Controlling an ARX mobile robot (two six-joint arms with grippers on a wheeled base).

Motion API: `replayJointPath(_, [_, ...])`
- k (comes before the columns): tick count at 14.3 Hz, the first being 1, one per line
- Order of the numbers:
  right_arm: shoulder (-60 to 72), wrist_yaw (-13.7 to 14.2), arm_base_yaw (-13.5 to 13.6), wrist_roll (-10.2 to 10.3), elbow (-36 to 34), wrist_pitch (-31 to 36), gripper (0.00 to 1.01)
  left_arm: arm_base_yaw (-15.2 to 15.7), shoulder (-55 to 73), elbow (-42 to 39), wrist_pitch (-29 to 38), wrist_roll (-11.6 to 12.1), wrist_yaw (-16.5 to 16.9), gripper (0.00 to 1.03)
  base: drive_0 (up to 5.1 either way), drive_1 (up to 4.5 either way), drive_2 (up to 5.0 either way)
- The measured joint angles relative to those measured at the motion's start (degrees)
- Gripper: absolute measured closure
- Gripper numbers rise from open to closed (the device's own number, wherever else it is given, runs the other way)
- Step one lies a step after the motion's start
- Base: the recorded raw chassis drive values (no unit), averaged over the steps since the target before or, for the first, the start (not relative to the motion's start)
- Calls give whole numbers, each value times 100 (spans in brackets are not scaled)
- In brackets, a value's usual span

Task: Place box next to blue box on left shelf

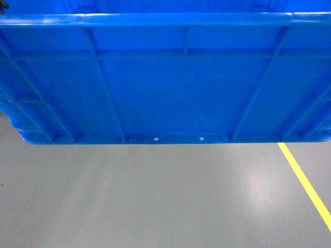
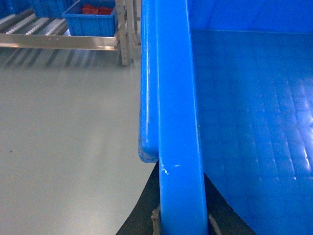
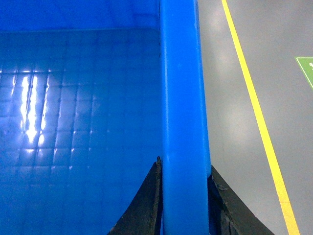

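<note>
The box (image 1: pixel 165 77), a large bright blue ribbed crate, fills the upper half of the head view and hangs above the grey floor. My left gripper (image 2: pixel 182 215) is shut on its left rim (image 2: pixel 171 98), one black finger (image 2: pixel 144 213) outside the wall and one inside. My right gripper (image 3: pixel 185 196) is shut on the right rim (image 3: pixel 183 88) in the same way. Far off at the top left of the left wrist view, the left shelf (image 2: pixel 29 24) shows its white rollers, with a smaller blue box (image 2: pixel 90 22) holding red items on it. The crate is empty inside.
A yellow floor line (image 1: pixel 305 181) runs along the right side, also seen as a yellow line (image 3: pixel 254 112) beside a green floor marking (image 3: pixel 305 68). Metal shelf uprights (image 2: pixel 124 34) stand next to the small blue box. Grey floor (image 1: pixel 155 196) lies below the crate.
</note>
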Motion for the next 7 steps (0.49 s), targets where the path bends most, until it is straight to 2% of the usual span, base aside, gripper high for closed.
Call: replayJointPath(7, [-2, -4, 0, -2, 0, 11, 83, 2, 0, 0, 0, -2, -2, 97, 6, 440, -427])
